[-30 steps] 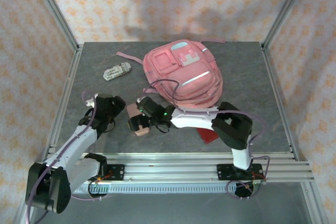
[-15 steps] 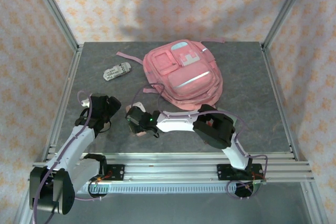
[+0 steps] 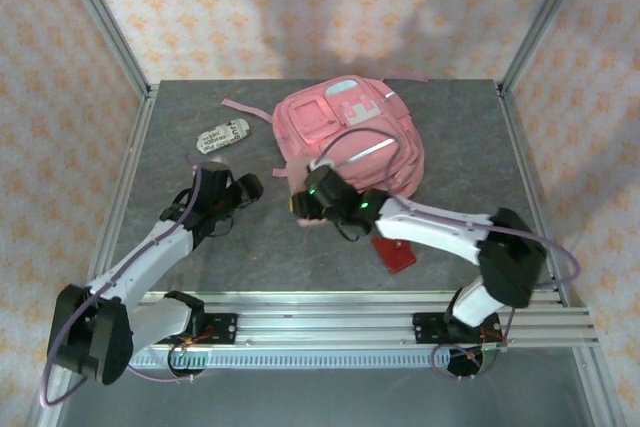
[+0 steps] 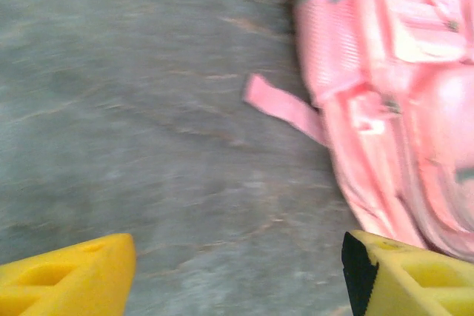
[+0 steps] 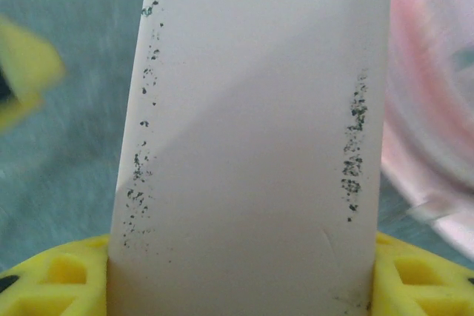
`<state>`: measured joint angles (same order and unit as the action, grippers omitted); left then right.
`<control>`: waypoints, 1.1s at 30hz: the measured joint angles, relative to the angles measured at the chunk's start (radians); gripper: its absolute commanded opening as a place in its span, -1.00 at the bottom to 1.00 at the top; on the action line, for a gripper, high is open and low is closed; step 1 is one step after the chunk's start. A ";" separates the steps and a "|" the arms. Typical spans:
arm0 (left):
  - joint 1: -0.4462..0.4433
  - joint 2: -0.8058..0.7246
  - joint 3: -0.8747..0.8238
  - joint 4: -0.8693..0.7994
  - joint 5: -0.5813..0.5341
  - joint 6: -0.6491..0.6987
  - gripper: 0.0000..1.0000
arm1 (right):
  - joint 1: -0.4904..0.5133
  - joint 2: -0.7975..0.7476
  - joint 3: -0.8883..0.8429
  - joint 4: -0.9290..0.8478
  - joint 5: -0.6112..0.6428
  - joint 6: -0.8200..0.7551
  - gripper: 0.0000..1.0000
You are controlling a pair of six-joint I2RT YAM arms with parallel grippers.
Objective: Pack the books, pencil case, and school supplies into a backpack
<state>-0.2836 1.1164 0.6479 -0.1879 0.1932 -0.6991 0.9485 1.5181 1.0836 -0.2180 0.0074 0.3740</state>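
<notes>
While the right jaws are clamped on a pale speckled slab just off the near-left edge of the backpack, the left jaws hang apart and empty over the bench further left. I see no opening in the backpack, so I'd hold the slab level and clear while the left jaws work the zip; the red pad waits on the near side.

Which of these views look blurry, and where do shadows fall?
Left wrist: blur smears the backpack. Right wrist: the pale pink item is fairly sharp, everything behind it soft. Top external: sharp except for the blurred right arm, with faint shadows on the back wall.
</notes>
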 measured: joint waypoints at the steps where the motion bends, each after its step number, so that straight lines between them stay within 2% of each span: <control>1: -0.028 0.024 0.027 0.007 0.000 0.014 0.51 | -0.026 -0.036 -0.005 0.002 -0.003 0.005 -0.16; 4: -0.132 0.114 0.122 0.030 -0.013 0.075 0.60 | -0.119 -0.148 -0.045 0.000 -0.015 0.023 -0.16; 8: -0.259 0.277 0.281 0.048 -0.022 0.178 0.64 | -0.249 -0.259 -0.126 -0.026 -0.026 0.055 -0.15; 14: -0.387 0.548 0.558 0.017 -0.084 0.364 0.70 | -0.447 -0.376 -0.217 -0.089 -0.060 0.103 -0.16; 20: -0.459 0.758 0.780 -0.053 -0.154 0.552 0.76 | -0.568 -0.465 -0.265 -0.126 -0.094 0.122 -0.16; 28: -0.476 0.940 0.916 -0.117 -0.222 0.692 0.79 | -0.641 -0.491 -0.280 -0.132 -0.136 0.123 -0.18; 30: -0.476 0.960 0.924 -0.120 -0.238 0.706 0.75 | -0.645 -0.491 -0.288 -0.132 -0.143 0.123 -0.18; 31: -0.477 0.967 0.930 -0.121 -0.253 0.710 0.66 | -0.645 -0.491 -0.292 -0.132 -0.147 0.123 -0.18; 32: -0.480 0.973 0.935 -0.121 -0.269 0.717 0.56 | -0.645 -0.491 -0.296 -0.132 -0.151 0.124 -0.19; 33: -0.481 0.981 0.944 -0.121 -0.291 0.723 0.33 | -0.645 -0.491 -0.301 -0.132 -0.158 0.124 -0.19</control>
<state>-0.7643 2.0972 1.5917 -0.3088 -0.0975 0.0238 0.3038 1.0271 0.7826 -0.3496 -0.1505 0.4976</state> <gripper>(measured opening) 0.801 0.586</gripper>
